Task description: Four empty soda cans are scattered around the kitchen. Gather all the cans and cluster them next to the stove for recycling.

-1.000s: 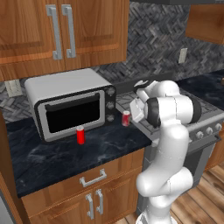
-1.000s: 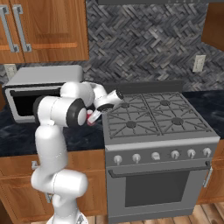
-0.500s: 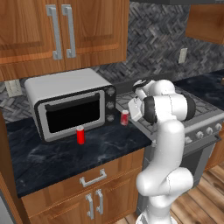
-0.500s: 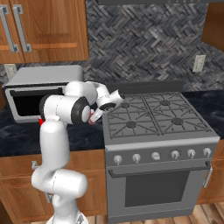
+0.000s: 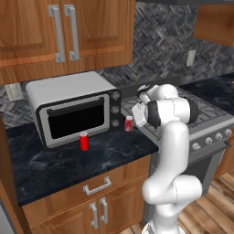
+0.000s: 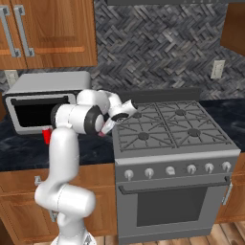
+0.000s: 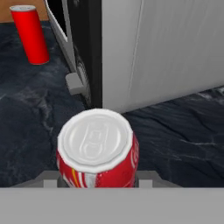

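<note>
Kitchen with wood cabinets, black marbled counter [image 5: 55,164], grey herringbone wall. Left to right in the left base view: microwave [image 5: 73,109] far left on the counter, plain red can [image 5: 84,140] standing just in front of its door, then a red-and-white can [image 5: 129,123] upright near the microwave's right corner, then the stove [image 5: 205,123]. The gripper [image 5: 137,116] sits at the red-and-white can; in the hand view that can [image 7: 97,151] is dead centre between the jaws, silver top facing the camera, long axis vertical (so along the gripper's line of sight). Jaws closed narrow on its sides, holding it, as far as I can judge. It looks just off or on the counter, can't tell which. Stove edge lies immediately right of it, so the drop spot is close. Microwave side wall [image 7: 166,52] stands just beyond the can, the only thing crowding it. Plain red can [image 7: 29,35] is well apart to the left.
</note>
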Robot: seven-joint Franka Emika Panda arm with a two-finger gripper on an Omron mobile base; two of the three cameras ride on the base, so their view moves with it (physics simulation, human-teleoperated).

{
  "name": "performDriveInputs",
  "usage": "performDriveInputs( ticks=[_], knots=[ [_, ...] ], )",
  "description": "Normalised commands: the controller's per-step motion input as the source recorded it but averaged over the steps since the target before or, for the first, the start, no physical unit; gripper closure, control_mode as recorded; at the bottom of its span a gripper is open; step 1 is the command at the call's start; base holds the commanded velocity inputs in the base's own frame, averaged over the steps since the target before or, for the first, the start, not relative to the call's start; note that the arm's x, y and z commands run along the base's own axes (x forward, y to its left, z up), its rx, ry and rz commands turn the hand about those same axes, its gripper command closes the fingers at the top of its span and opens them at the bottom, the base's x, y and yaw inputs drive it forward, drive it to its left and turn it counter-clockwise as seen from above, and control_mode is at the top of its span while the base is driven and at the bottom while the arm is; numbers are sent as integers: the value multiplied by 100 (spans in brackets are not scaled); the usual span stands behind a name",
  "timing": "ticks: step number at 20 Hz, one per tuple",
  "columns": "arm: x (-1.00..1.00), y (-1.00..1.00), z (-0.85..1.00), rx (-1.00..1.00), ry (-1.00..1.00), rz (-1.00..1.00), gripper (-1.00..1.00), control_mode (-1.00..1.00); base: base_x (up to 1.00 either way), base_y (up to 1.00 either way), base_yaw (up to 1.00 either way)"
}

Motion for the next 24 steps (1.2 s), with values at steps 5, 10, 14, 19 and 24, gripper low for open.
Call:
performDriveInputs(
  ticks=[5, 10, 14, 19, 24],
  knots=[
    [20, 0, -23, 0, 0, 3, 100, -100, 0, 0, 0],
    [18, 0, -20, 0, 0, 3, 100, -100, 0, 0, 0],
    [1, 0, -13, 0, 0, 3, -100, -100, 0, 0, 0],
    [0, 0, -3, 0, -2, 3, -100, -100, 0, 0, 0],
    [0, 0, 0, 0, -6, 3, -100, -100, 0, 0, 0]
  ],
)
